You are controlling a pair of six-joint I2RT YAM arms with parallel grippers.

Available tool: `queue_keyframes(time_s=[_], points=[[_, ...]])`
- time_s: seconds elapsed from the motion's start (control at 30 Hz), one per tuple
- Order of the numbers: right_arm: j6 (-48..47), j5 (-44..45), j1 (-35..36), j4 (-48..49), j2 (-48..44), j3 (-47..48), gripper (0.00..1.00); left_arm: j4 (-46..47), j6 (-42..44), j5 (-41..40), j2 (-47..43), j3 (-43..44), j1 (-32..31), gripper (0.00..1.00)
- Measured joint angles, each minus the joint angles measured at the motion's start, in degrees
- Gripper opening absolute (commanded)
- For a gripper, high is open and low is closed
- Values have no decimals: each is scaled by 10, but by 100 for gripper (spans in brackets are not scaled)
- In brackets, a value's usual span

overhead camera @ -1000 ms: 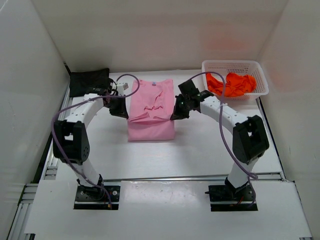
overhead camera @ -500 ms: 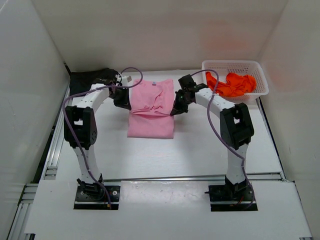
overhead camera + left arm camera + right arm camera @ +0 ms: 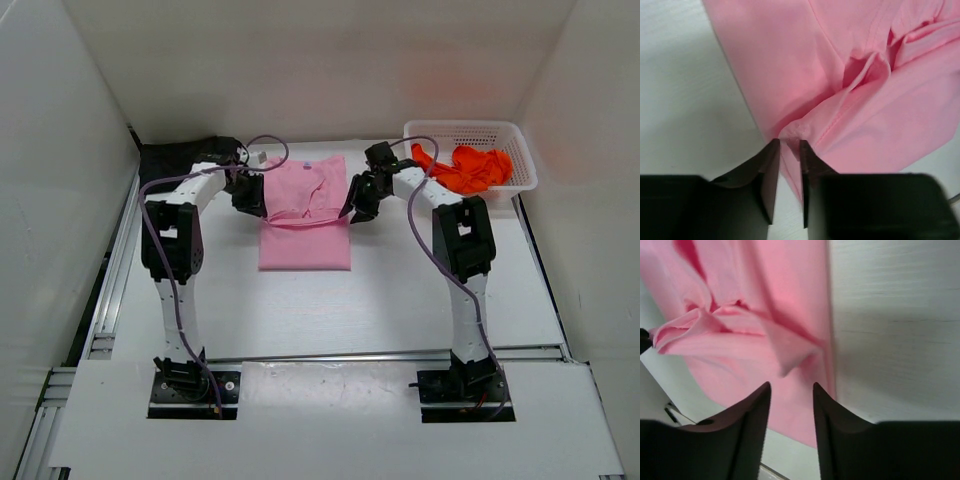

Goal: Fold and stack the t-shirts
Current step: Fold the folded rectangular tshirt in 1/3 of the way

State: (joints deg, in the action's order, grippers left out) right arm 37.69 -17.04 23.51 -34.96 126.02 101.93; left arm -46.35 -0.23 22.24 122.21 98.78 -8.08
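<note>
Black t-shirt [image 3: 172, 160] lies in the far left corner of the table [image 3: 400, 295], a dark heap whose near edge the left arm partly covers, so it is hard to say how well it is folded.

Next comes the left gripper [image 3: 788, 146], at the left edge of the pink t-shirt [image 3: 305, 245]. Its jaws stand a little apart, with the doubled edge of the pink cloth just at their tips (the gap looks wider than the cloth, so it does not seem to be pinched).

The pink t-shirt lies flat in the middle of the table, between the two grippers. Its long axis runs from the far side toward the arm bases, and a wrinkled fold crosses its far half from one gripper to the other. Both arms are equally near, one on each long edge, so the coming move probably asks them to work as a pair along that axis.

The right gripper [image 3: 790, 386] is at the right edge, its jaws clearly parted and holding nothing; a loose pink flap lies just beyond the tips.

Far right, the orange-red t-shirt [image 3: 475, 168] sits crumpled in the white basket [image 3: 465, 126], partly hidden by its wall. Both wrist views cut off most of the pink shirt.
</note>
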Motion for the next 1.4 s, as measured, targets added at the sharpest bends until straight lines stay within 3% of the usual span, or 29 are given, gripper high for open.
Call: queue_keyframes(time_s=[0.13,0.27,0.37,0.53,0.63,0.87,1.4], points=[[5,-1,-24,-7,15,13,54,-2,0,-19,22,45,1,56],[-3,8,-43,-5,7,26,54,-1,0,-45,22,96,9,60],[-17,27,-42,-3,-36,-7,46,6,0,-61,9,116,26,60],[-43,52,13,-10,-108,-57,12,16,0,-79,-54,73,49,60],[-51,57,76,-7,-96,-47,5,15,0,-81,-100,15,50,60],[-43,62,165,0,30,61,2,10,0,-81,-137,-91,55,60],[14,145,151,36,146,184,5,1,0,-78,-158,-115,76,60]])
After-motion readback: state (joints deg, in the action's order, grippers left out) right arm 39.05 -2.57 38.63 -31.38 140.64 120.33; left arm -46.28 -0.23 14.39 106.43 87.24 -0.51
